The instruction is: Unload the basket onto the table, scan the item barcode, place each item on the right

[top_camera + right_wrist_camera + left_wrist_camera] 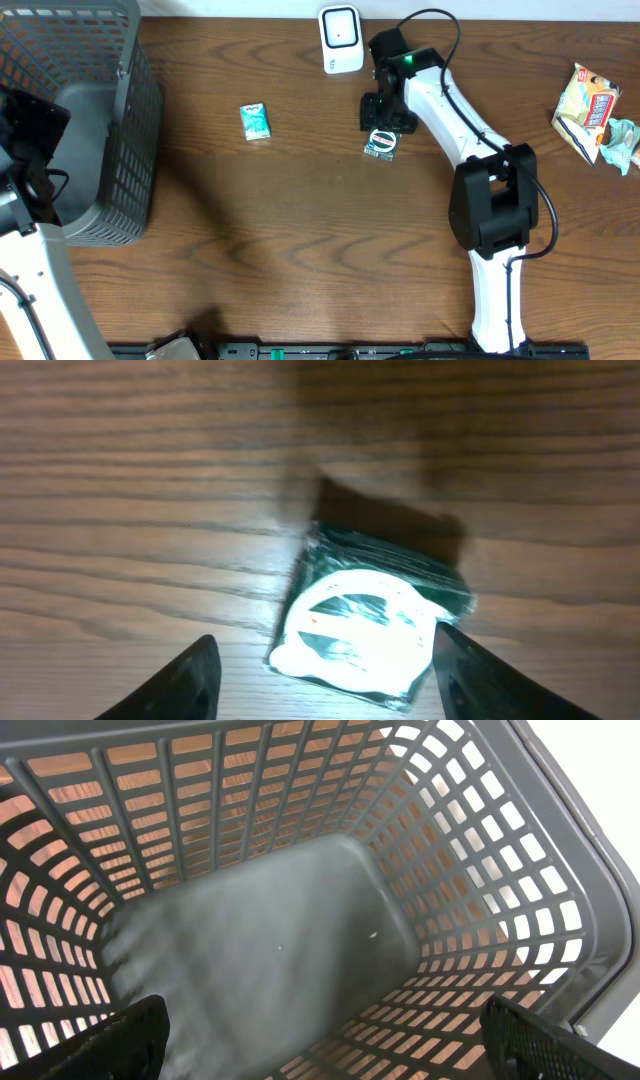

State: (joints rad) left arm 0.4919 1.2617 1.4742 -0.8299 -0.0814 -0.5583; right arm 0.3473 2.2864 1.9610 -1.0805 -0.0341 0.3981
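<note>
A small dark green packet (380, 143) with a white label lies flat on the wooden table, just in front of the white barcode scanner (341, 38). My right gripper (386, 122) hangs over it, open. In the right wrist view the packet (370, 625) sits between the fingers of this gripper (322, 660); the right finger (470, 670) is at the packet's edge and the left finger (185, 680) stands clear of it. My left gripper (322, 1025) is open and holds nothing, hovering above the grey basket (300, 940).
The grey mesh basket (110, 130) stands at the table's left edge. A teal packet (256, 121) lies left of the scanner. Colourful snack packets (592, 112) lie at the far right.
</note>
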